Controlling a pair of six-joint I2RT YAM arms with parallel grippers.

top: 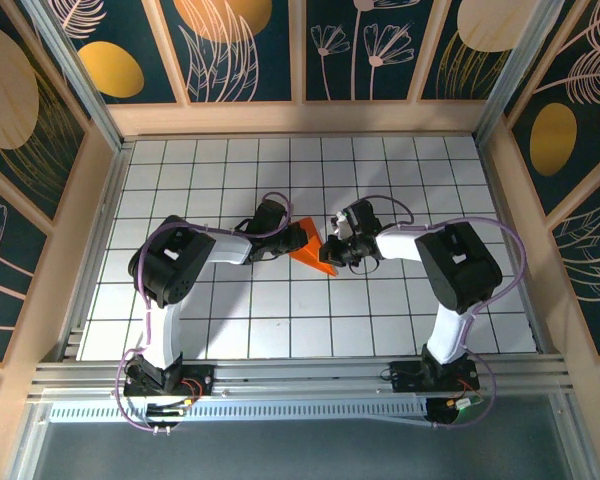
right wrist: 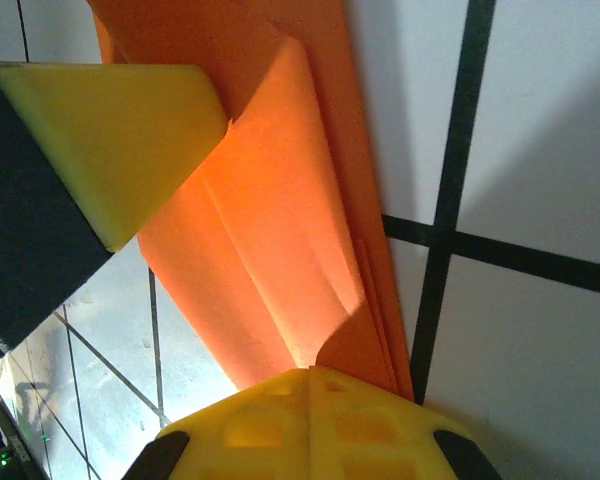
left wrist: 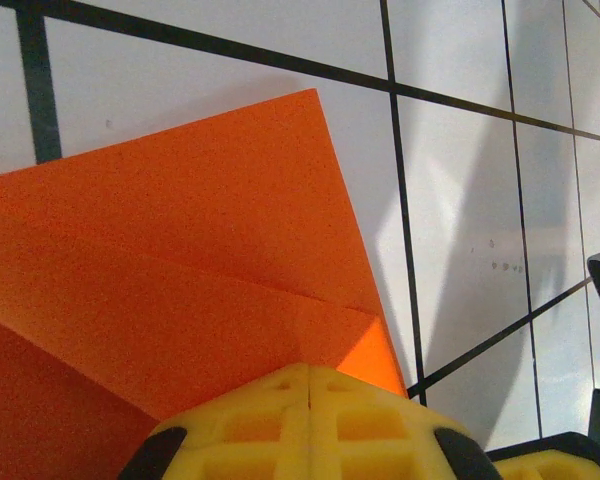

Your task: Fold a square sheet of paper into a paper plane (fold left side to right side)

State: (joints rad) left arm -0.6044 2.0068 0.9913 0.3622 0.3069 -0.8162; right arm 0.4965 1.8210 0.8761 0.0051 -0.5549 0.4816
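**Top view.** Part-folded orange paper point(top: 315, 255) lies near the middle of the gridded counter point(top: 380, 310). The left pincer point(top: 296, 240) meets it at 10 o'clock and the right pincer point(top: 332, 248) at 4 o'clock. Risk: opposed pushes could slide or skew the sheet.

**Left wrist.** The left pincer point(left wrist: 310, 405) is clenched at 6 o'clock, its tips on the paper point(left wrist: 180, 260). Whether a layer is nipped cannot be told. Risk: dragging could shift the layered edges out of line.

**Right wrist.** The right pincer point(right wrist: 310, 405) is clenched at 6 o'clock against the paper point(right wrist: 280, 250). A flap stands raised, with a finger point(right wrist: 110, 130) of the left pincer at 10 o'clock. Risk: the flap could spring back or crease crooked.

No brand, label or writing is legible.
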